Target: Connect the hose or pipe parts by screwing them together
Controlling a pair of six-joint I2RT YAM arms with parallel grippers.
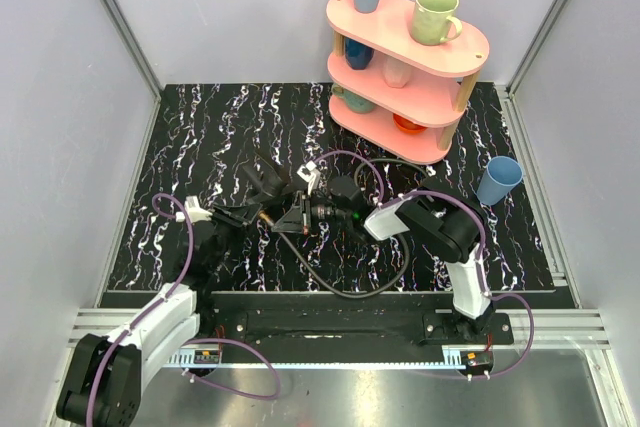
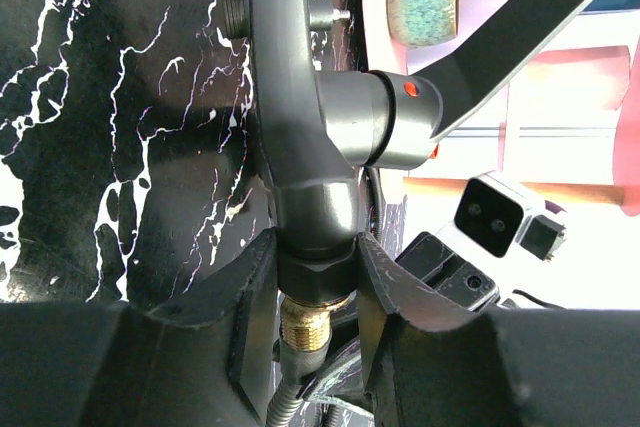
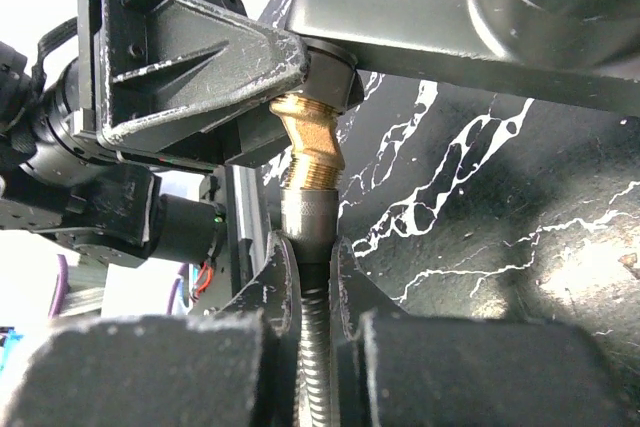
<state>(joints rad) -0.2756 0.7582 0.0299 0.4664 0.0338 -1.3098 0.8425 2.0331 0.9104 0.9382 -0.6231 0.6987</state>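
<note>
Left gripper (image 2: pixel 315 269): fingers clamped on the hex collar at the base of the grey tap body (image 2: pixel 300 127), its lever handle (image 2: pixel 510 32) angled away | Right gripper (image 3: pixel 312 267): fingers closed on the flexible hose (image 3: pixel 314 367) just below its ferrule | brass fitting (image 3: pixel 308 152): tilted, meeting the tap base, held above mid-table (image 1: pixel 200 147)
</note>
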